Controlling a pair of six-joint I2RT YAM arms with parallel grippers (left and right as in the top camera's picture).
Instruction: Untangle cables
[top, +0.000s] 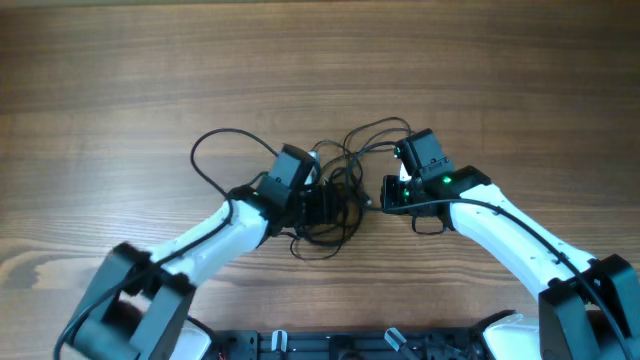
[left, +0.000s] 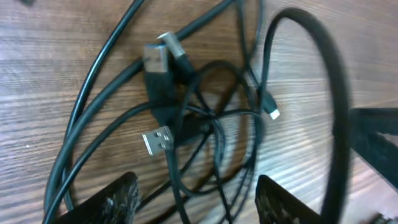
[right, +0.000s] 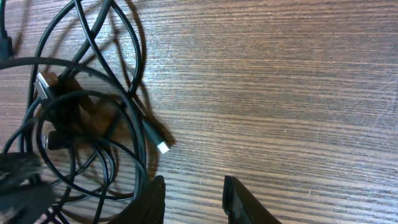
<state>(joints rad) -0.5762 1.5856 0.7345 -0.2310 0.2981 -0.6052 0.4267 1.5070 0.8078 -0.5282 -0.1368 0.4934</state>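
Thin black cables (top: 335, 195) with silver plugs sit knotted on the brown wooden table (top: 500, 60). They look light and floppy. The left gripper (left: 199, 202) and right gripper (right: 194, 200) gape, empty. Grab beside a plug (left: 157, 140).

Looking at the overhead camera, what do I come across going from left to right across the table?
Loose cable loop → left gripper → right gripper. The tangled cables overlap both grippers, so they have no clear place in the order.
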